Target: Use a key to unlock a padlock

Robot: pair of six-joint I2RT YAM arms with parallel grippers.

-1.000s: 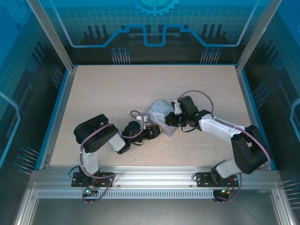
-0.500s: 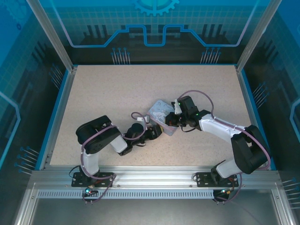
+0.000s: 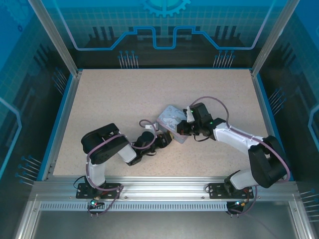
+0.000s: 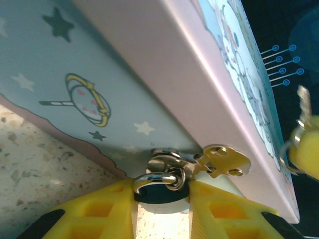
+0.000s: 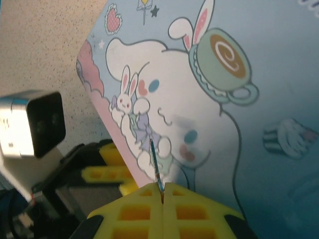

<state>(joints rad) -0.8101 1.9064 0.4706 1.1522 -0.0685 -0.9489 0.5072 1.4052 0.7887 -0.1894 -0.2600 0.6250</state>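
Down at the near edge of the pale blue tin (image 4: pixel 99 74), the padlock (image 4: pixel 162 195) hangs with its thin metal shackle (image 4: pixel 152 180) threaded through the brassy hasp (image 4: pixel 224 160). Its dark body sits low against the tin's side wall, just above the speckled bench (image 4: pixel 40 149). The left end effector (image 4: pixel 162 191) has its yellow fingers (image 4: pixel 104 214) pressed against the padlock body from both sides, gripping it.

The key (image 5: pixel 155 164) shows in the right wrist view as a thin dark blade seen edge-on. It stands up out of the seam between the fingers of the right end effector (image 5: pixel 163 189), which is closed tight on it. The blade sits in front of the tin's cartoon lid (image 5: pixel 199 99); whether it touches the lid cannot be told. From the left wrist camera, the key (image 4: pixel 303 107) appears off to the right past the tin's corner, apart from the padlock.

From above, the tin (image 3: pixel 172 118) lies near the middle of the bench (image 3: pixel 124 99). The left end effector (image 3: pixel 167 140) meets its near side and the right end effector (image 3: pixel 181 130) sits at its right edge, the two close together.
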